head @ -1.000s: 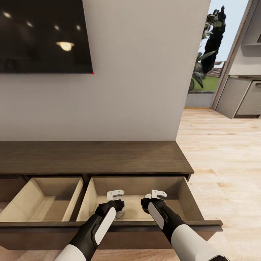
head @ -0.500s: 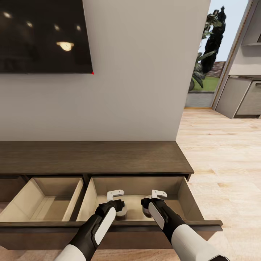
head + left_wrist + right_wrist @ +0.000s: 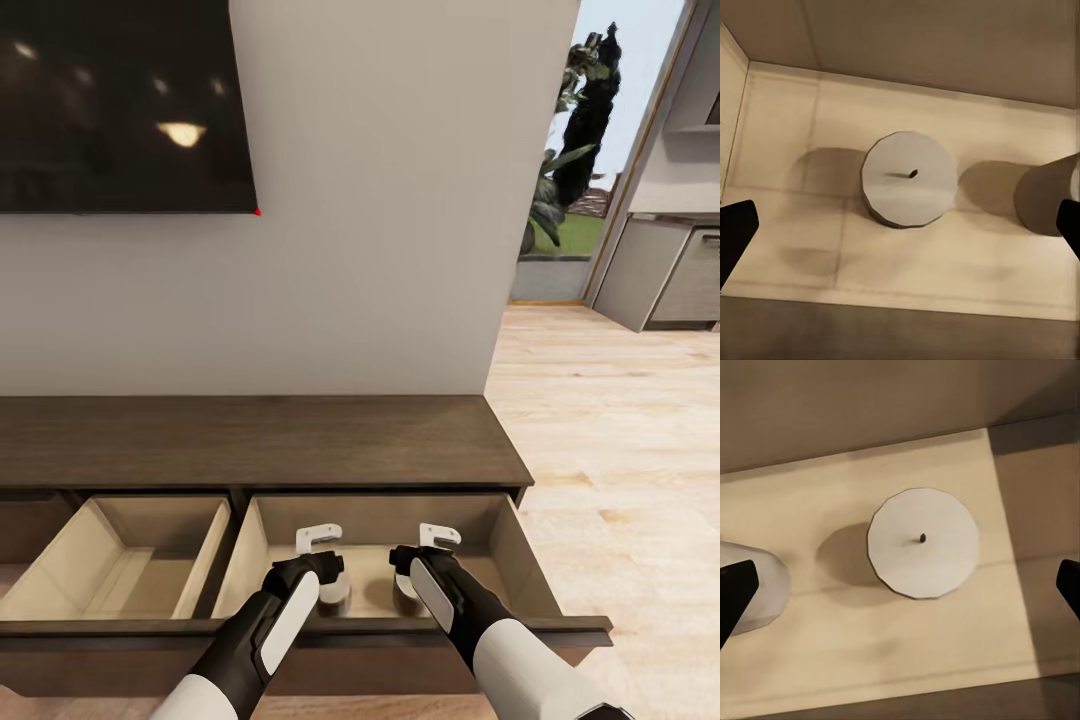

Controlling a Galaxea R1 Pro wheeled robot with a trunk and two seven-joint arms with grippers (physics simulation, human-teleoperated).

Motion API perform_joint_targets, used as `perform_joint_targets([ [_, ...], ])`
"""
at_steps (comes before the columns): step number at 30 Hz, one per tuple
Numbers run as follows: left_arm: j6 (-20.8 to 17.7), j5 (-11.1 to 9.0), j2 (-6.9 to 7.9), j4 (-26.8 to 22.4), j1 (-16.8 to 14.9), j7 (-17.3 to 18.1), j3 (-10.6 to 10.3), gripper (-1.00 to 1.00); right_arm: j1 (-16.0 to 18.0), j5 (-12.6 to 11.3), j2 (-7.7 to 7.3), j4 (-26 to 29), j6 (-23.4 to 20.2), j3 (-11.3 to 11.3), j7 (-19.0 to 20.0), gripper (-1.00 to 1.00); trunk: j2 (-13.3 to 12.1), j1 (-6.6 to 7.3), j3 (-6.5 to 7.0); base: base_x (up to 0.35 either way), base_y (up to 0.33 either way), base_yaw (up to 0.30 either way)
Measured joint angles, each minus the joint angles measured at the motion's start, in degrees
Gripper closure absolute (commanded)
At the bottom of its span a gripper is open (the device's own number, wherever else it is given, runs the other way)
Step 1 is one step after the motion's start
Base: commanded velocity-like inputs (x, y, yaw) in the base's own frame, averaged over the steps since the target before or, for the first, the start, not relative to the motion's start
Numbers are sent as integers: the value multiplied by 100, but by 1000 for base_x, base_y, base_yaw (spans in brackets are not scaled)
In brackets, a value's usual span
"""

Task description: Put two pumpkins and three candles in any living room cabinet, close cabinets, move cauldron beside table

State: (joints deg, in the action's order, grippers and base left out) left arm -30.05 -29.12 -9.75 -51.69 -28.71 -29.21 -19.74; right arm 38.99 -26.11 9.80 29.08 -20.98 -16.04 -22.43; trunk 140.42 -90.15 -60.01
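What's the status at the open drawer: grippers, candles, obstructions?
Left gripper and right gripper open, over right drawer. Two candles upright on drawer floor, released, apart. Both drawers open. Nothing obstructing.

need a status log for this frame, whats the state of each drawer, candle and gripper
right drawer: open, holds two candles
left drawer: open, nothing seen inside
left candle: upright on the drawer floor, free of the fingers
right candle: upright on the drawer floor, free of the fingers
left gripper: open, above the left candle
right gripper: open, above the right candle
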Motion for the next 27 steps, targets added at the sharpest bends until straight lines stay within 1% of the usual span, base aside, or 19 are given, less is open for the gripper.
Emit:
perform_joint_targets([
  [6,-35,-31,3,0,0,1,12,-100,0,1,6,3,-10,6,0,-100,-241,132,108,-12,0,0],
  [11,-94,-32,5,0,0,4,19,-100,0,2,16,16,-45,13,1,-100,-441,240,197,-154,0,0],
  [23,-107,-48,3,0,0,4,21,-100,0,-8,20,67,-142,-6,6,-100,-923,505,413,-23,0,0],
  [25,-113,-49,4,0,0,6,21,-100,0,-9,20,76,-222,-6,9,-100,-1003,547,449,-228,0,0],
  [27,-112,-50,4,0,0,7,21,-100,1,-6,20,126,-390,-1,12,-100,-1083,591,485,-209,0,0],
])
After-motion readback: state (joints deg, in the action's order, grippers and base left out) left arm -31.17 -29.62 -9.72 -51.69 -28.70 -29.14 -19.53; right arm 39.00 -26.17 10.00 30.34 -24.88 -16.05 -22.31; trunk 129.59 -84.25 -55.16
